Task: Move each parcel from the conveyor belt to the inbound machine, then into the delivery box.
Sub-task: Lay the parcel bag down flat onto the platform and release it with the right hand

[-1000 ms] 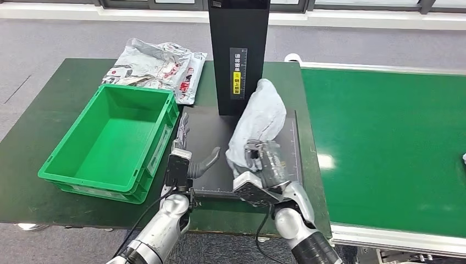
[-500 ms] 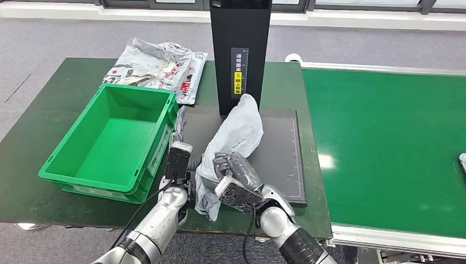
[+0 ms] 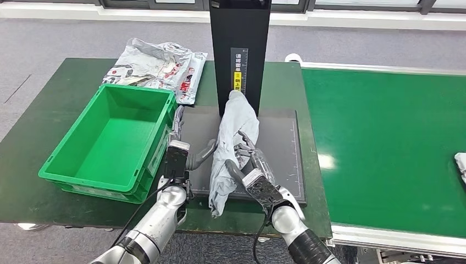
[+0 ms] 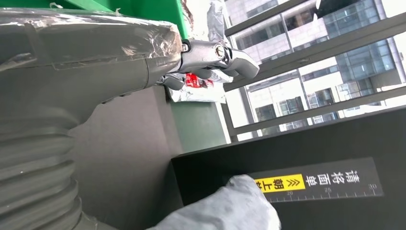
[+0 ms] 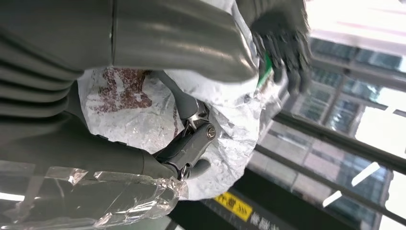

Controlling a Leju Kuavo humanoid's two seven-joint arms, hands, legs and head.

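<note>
Parcel (image 3: pixel 233 137) now being released by right hand (image 3: pixel 250 165)

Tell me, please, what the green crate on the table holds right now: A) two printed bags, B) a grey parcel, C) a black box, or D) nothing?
D: the green crate shows a bare floor inside, while the grey parcel is being released by the right hand on the black scanner plate, and the crumpled printed bags lie on the table behind the crate.
</note>
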